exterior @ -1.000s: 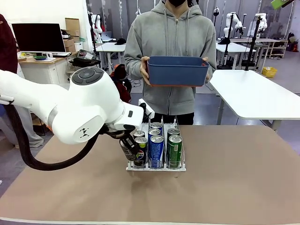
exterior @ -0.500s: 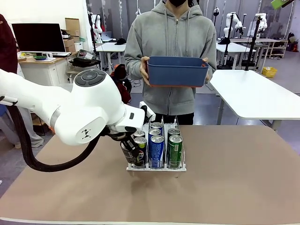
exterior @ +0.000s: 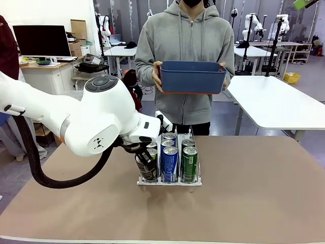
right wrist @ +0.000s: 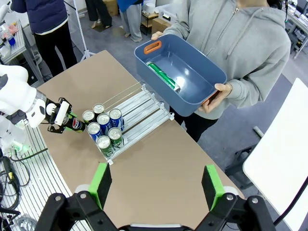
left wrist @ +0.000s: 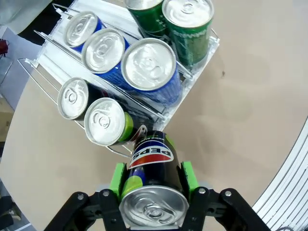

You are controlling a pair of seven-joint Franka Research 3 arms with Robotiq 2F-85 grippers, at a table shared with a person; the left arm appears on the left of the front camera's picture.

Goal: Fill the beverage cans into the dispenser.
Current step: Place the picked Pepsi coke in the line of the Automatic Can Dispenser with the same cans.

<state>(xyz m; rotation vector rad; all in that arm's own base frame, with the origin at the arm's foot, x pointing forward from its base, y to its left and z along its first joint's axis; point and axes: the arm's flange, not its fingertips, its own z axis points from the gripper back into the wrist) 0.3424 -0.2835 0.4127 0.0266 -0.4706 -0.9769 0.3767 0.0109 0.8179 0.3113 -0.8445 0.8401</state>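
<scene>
My left gripper [left wrist: 153,174] pinches a slim black Pepsi aluminium can [left wrist: 151,155], the clear three-lane dispenser [exterior: 170,182] just ahead of it; my right gripper [right wrist: 156,183] stands spread.

Table [exterior: 254,198]: flat brown top, pale edge along the near side, rounded corners. Standing directly on it is one clear rack [exterior: 169,182] with thin dividers and a white base edge. It sits a little left of centre, lanes running toward the far edge.

Bright, even overhead indoor light. Soft faint shadows on brown matte tabletop [exterior: 254,193]. Glare on silver aluminium can tops [left wrist: 148,65]. Wrist views bend at edges.
</scene>
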